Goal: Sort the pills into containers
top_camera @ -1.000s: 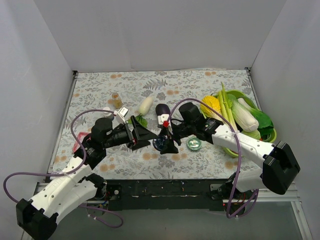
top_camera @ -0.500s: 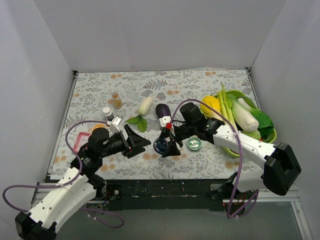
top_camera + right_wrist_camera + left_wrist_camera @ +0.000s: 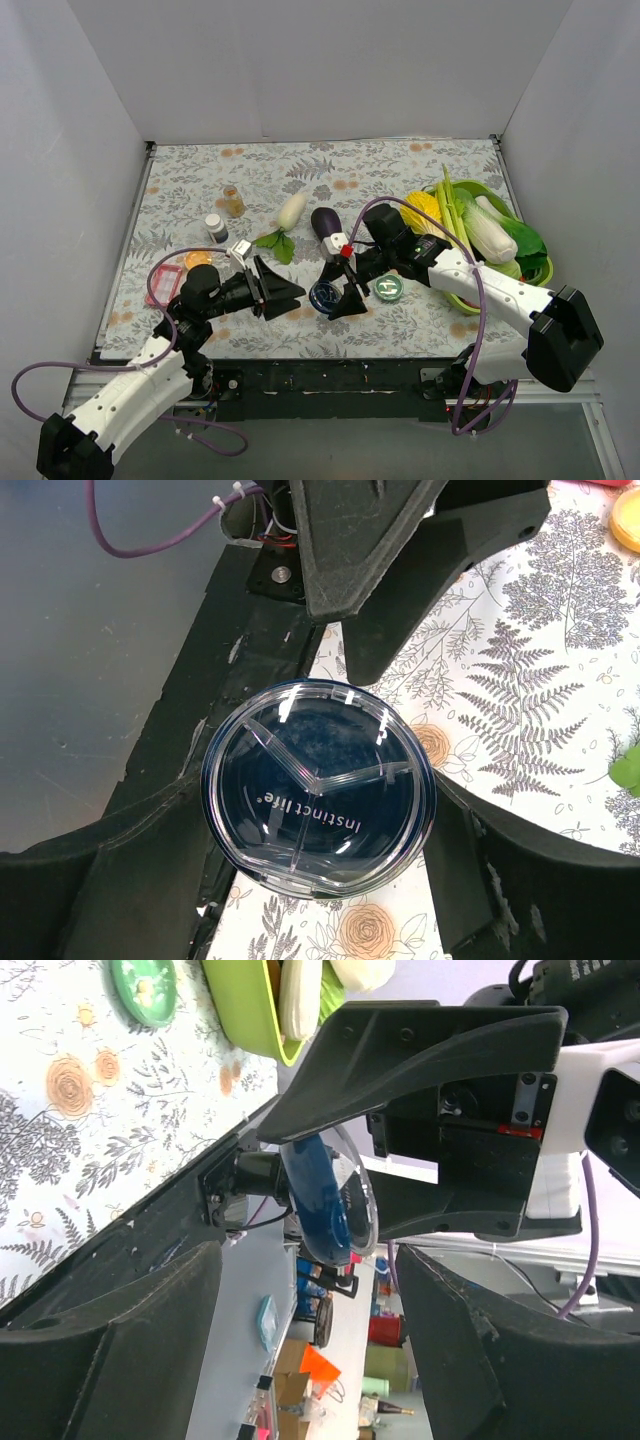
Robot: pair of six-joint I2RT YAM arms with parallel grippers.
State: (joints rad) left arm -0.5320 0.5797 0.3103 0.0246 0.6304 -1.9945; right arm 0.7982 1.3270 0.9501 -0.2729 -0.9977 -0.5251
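My right gripper (image 3: pixel 338 292) is shut on the round silvery-blue tin (image 3: pixel 322 296) and holds it well above the table. In the right wrist view the tin (image 3: pixel 318 810) has a clear three-part lid and sits between my fingers (image 3: pixel 130 870). My left gripper (image 3: pixel 290 298) is open and empty, just left of the tin and pointing at it. The left wrist view shows the tin (image 3: pixel 322 1198) edge-on beyond my open jaws. The green-topped tin (image 3: pixel 388 287) lies right of my right gripper. The amber bottle (image 3: pixel 233 201) stands at the far left. I see no loose pills.
A small white-capped bottle (image 3: pixel 215 226) stands below the amber one, with an orange disc (image 3: pixel 197 258) and a pink case (image 3: pixel 163 284) nearer. A white radish (image 3: pixel 291 209) and an eggplant (image 3: pixel 324 221) lie mid-table. The lime-green vegetable tray (image 3: pixel 540 270) fills the right.
My left arm has come down a little, its gripper still open and ending just left of the tin. My right gripper has shifted slightly nearer with the blue tin.
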